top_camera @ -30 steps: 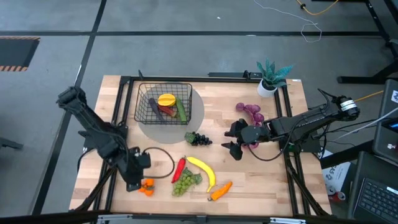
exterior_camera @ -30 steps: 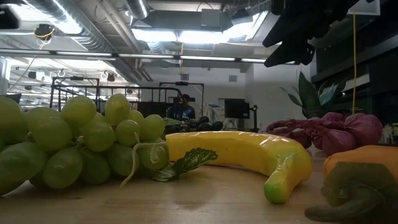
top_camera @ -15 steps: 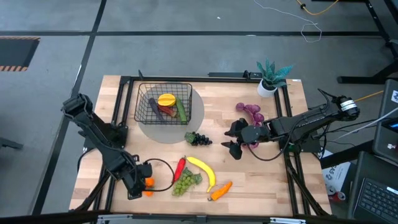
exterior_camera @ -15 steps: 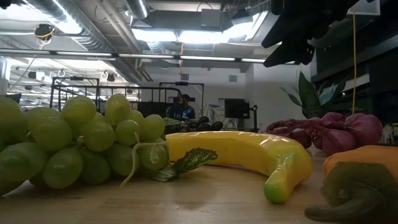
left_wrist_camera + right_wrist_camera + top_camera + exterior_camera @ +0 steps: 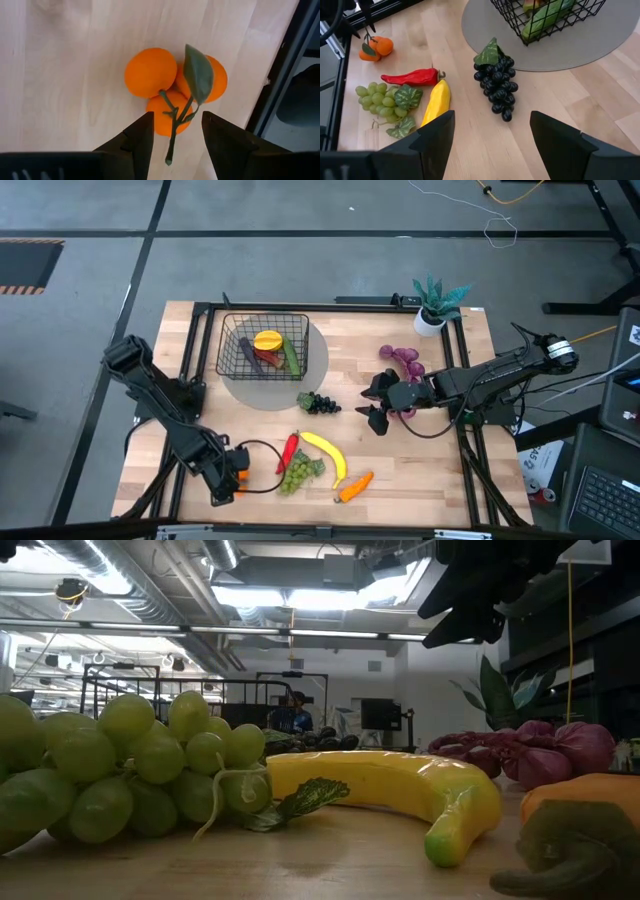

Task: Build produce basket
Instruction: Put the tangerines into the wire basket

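Observation:
The black wire basket point(image 5: 264, 345) stands on a round grey mat and holds a yellow fruit, a cucumber and a dark vegetable. Three oranges point(image 5: 167, 87) with a green leaf lie near the table's front left. My left gripper point(image 5: 175, 122) hangs open just above them, pointing steeply down, a finger on either side of their stem. Red chili point(image 5: 288, 452), green grapes point(image 5: 297, 473), banana point(image 5: 327, 452) and carrot point(image 5: 355, 487) lie at the front middle. Dark grapes point(image 5: 496, 85) lie beside the mat. My right gripper point(image 5: 492, 125) hovers open, right of the dark grapes.
A bunch of purple produce point(image 5: 403, 362) lies behind my right gripper. A teal potted plant point(image 5: 435, 305) stands at the far right corner. A black metal frame point(image 5: 190, 360) borders the table. Bare wood shows between the mat and the right arm.
My left gripper has gone toward the table's near edge and down, tipping steeper, and now hangs over the oranges. Its fingers stay open. My right arm has kept still, and no produce has moved.

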You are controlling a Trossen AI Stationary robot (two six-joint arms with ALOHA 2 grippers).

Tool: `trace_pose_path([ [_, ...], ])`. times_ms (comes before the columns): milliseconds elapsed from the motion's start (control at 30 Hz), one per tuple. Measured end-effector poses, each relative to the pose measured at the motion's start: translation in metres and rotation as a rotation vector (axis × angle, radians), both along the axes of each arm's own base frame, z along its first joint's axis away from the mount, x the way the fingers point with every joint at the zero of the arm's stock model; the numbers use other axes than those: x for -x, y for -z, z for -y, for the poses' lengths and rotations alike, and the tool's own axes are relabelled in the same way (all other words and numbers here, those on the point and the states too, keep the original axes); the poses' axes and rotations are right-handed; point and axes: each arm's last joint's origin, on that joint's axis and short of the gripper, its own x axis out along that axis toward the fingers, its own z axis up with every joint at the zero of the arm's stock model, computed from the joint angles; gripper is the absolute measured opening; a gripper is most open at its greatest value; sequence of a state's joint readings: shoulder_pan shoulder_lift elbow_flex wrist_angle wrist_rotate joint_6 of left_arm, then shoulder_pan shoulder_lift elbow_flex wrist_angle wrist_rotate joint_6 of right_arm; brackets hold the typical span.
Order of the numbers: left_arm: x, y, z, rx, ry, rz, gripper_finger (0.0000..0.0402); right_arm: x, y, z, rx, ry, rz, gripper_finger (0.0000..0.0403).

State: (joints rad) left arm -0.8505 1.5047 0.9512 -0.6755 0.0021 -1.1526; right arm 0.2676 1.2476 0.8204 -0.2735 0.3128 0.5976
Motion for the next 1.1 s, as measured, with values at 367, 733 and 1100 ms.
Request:
trace_pose_path([
  [367, -0.001, 0.003, 0.002, -0.005, 0.001, -0.004, 0.0160, 0.000, 0.000, 0.000, -0.001, -0.001, 0.000, 0.0261],
  [733, -0.001, 0.003, 0.001, -0.021, 0.004, 0.013, 0.0160, 0.000, 0.000, 0.000, -0.002, -0.002, -0.001, 0.0261],
  [1100, -0.002, 0.021, 0.009, -0.058, 0.025, -0.045, 0.0160, 0.000, 0.000, -0.001, -0.018, -0.023, -0.006, 0.0261],
])
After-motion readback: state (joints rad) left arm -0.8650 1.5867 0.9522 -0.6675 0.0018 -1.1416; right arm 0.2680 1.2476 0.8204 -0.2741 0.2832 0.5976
